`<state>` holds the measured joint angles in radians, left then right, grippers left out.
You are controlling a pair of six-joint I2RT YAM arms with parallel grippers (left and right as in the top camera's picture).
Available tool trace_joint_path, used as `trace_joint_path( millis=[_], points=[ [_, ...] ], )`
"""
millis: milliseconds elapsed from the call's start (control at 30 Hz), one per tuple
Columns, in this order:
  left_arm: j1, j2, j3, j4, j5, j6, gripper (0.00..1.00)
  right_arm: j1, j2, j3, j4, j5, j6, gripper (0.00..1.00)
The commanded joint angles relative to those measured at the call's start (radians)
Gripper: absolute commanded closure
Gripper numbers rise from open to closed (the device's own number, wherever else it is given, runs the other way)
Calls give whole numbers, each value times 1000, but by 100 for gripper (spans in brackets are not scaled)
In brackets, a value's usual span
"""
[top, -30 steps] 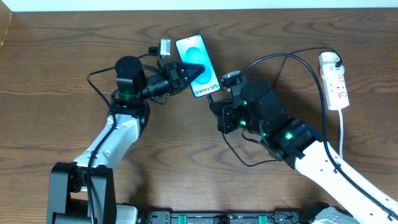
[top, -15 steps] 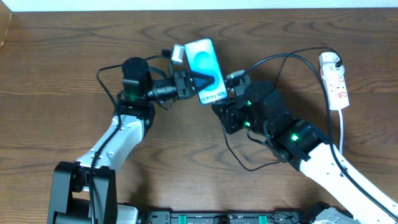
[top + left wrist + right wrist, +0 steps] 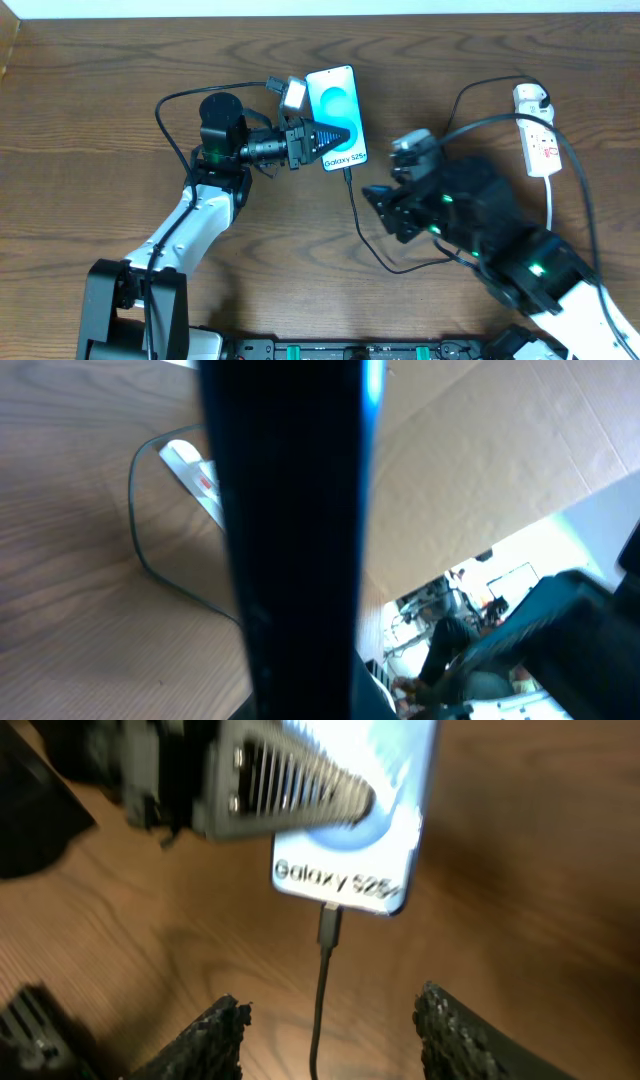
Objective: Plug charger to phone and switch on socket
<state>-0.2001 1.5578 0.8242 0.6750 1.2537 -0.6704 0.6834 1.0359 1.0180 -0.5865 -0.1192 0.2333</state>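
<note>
The phone [image 3: 337,115], its cyan screen lit, is clamped by my left gripper [image 3: 318,134], which is shut on it from the left. In the left wrist view the phone [image 3: 290,540] fills the middle as a dark edge-on bar. The charger [image 3: 356,215] has its connector [image 3: 330,925] seated in the phone's [image 3: 350,850] bottom edge. Its thin black cable loops over the table to a black plug on the socket [image 3: 540,140] at the far right. My right gripper [image 3: 381,210] is open just below and right of the phone, its fingers either side of the cable [image 3: 320,1010] without touching it.
The socket [image 3: 193,468] lies on the wood with its white cord [image 3: 552,205] running toward the front edge. A slack loop of the black cable [image 3: 400,268] lies under my right arm. A cardboard wall [image 3: 480,450] stands beyond the table.
My right gripper opened, let go of the connector and drew back to the lower right. The connector stays in the phone. My left gripper carried the phone a little to the right.
</note>
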Motion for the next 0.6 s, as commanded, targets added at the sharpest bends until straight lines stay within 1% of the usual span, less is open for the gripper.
trace_joint_path(
  millis=[0,33,100,200,267,400,467,533,567],
  points=[
    [2,-17,-2,12,-47,-111,92,35,97,6,5,17,-19,44],
    [2,-17,-2,12,-56,-154,93,42,126,6,9,19,-7,45],
    [2,-17,-2,12,-63,-229,93,48,176,6,12,47,36,49],
    [2,-17,-2,11,-64,-313,93,50,228,6,23,104,93,58],
    [2,-17,-2,11,-64,-323,93,50,245,6,40,118,111,67],
    [2,-17,-2,11,-61,-323,93,50,247,6,98,125,111,75],
    [2,-17,-2,11,-57,-323,92,50,248,6,128,140,111,84],
    [2,-17,-2,11,-50,-323,93,50,248,6,151,145,111,98],
    [2,-17,-2,11,-45,-322,93,50,248,6,161,146,110,99]
  ],
)
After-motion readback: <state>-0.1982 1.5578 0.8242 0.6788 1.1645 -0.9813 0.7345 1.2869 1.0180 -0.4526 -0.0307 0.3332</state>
